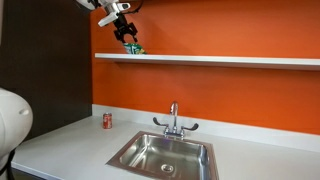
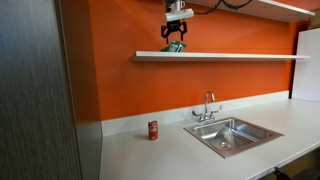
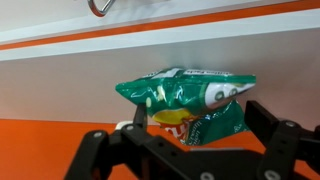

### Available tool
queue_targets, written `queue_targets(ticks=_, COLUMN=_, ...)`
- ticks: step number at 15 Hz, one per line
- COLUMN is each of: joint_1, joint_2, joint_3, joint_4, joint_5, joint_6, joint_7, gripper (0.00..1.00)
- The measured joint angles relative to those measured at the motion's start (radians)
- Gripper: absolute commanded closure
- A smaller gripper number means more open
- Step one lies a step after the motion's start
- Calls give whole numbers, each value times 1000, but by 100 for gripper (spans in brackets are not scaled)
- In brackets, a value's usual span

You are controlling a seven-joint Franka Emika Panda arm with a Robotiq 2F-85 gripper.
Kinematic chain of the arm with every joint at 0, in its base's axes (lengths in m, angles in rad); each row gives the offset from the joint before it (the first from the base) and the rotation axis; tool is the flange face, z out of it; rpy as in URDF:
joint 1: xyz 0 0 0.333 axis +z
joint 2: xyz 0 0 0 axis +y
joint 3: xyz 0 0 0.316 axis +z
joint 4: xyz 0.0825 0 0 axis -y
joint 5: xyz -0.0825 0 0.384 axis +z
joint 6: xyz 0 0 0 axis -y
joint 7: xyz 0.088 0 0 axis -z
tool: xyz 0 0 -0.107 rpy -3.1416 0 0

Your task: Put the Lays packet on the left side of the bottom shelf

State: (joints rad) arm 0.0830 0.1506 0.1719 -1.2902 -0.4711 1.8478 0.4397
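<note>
A green packet [image 3: 190,100] lay crosswise below the black pincer [image 3: 190,128], which was wide open. In both exterior views the packet [image 1: 133,46] sat near the left end of the white shelf [image 1: 200,59], just over or on it; which one was unclear. Below, a red can [image 1: 107,121] stood on the table [image 1: 60,145], apart from a sink [image 1: 165,155].

Kitchen, steel sink [image 1: 165,158] with faucet [image 1: 174,115] set in white countertop [image 1: 60,148], orange wall [image 1: 240,95], long white shelf [image 1: 220,60] above
</note>
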Motion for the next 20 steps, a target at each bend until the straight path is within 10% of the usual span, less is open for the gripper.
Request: queue_targets(ticks=20, joint_1=79, joint_2=-312, joint_3=29, joint_4=-304, joint_5=67, joint_6=-153, joint_7=125, gripper=0)
